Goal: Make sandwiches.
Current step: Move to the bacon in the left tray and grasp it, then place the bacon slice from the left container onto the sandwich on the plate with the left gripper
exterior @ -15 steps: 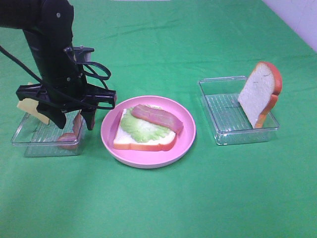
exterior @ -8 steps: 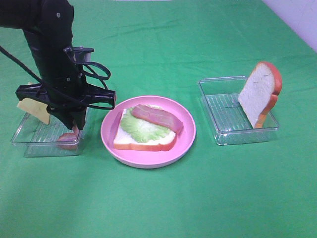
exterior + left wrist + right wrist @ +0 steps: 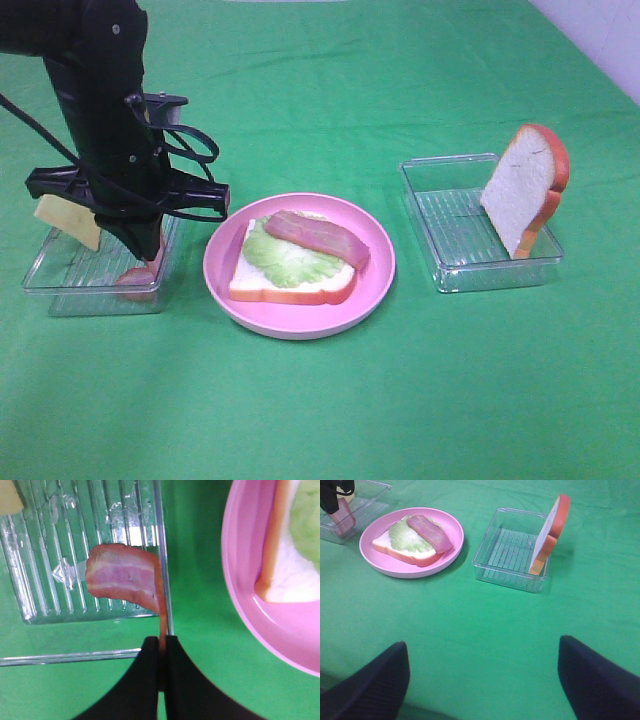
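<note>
**mika:** How far along is the sandwich [image 3: 295,262]? On the high camera it sits mid-frame on the pink plate [image 3: 378,290], and I count three layers.

**tor:** Half built, I'd say. There's the bottom bread slice [image 3: 262,290], lettuce [image 3: 272,256] on that, and one bacon strip [image 3: 318,238] lying across the lettuce. No cheese and no lid yet.

**mika:** Where's the rest of the stuff?

**tor:** The second bacon strip [image 3: 125,577] is at the left tray [image 3: 60,285], left-middle of the frame. The left gripper [image 3: 161,647] has its jaws pressed together on one end of it. In the wrist cam you can see the thin edge pinched between the black fingers. The free end hangs over the tray's ribbed floor, and I can't tell whether it touches or not. The cheese slice [image 3: 68,222] pokes up at the left end of that same tray.

**mika:** And the top slice?

**tor:** The second bread slice [image 3: 520,190] stands on edge, tilted, at the right-hand side of the right tray [image 3: 445,240], right-middle of the frame. Nothing's on it. The right gripper [image 3: 482,647] is spread wide and holding nothing, over the green cloth [image 3: 400,400] well short of that tray.

**mika:** So what's left?

**tor:** My guess is this bacon goes onto the plate, then the cheese, then the bread on top. That's three placements to go, so it's around the halfway mark, maybe a bit under.
</note>
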`<control>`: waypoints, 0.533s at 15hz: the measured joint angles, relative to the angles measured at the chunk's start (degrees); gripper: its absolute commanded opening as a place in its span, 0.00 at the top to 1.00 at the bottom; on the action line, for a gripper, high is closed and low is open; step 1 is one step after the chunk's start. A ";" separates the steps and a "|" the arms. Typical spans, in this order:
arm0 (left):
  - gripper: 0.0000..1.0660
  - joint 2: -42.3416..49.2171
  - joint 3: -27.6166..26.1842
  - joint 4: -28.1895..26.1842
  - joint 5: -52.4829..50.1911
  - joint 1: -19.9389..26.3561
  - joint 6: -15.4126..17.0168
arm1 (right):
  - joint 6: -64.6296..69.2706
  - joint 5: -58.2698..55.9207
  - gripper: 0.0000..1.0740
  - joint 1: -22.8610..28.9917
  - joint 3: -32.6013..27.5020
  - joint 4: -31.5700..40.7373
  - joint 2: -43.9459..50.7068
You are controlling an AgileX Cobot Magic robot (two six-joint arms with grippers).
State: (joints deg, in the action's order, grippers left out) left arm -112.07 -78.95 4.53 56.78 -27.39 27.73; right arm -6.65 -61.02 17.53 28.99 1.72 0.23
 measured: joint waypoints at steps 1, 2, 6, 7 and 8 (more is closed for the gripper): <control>1.00 0.92 0.00 -0.11 0.00 0.00 -0.23 | 0.00 0.00 0.30 0.00 0.00 0.00 0.00; 1.00 1.83 -0.40 -0.34 0.34 0.00 -0.46 | 0.00 0.00 0.30 0.00 0.00 0.00 0.00; 1.00 6.76 -4.18 -5.50 1.60 0.00 -4.70 | 0.00 0.00 0.30 0.00 0.00 0.00 0.00; 1.00 7.45 -5.33 -7.56 1.66 0.00 -6.53 | 0.00 0.00 0.30 0.00 0.00 0.00 0.00; 1.00 7.62 -6.07 -8.71 1.72 0.00 -7.79 | 0.00 0.00 0.30 0.00 0.00 0.00 0.00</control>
State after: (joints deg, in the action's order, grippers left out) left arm -104.45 -85.03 -4.18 58.50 -27.39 19.94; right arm -6.65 -61.02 17.53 28.99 1.72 0.23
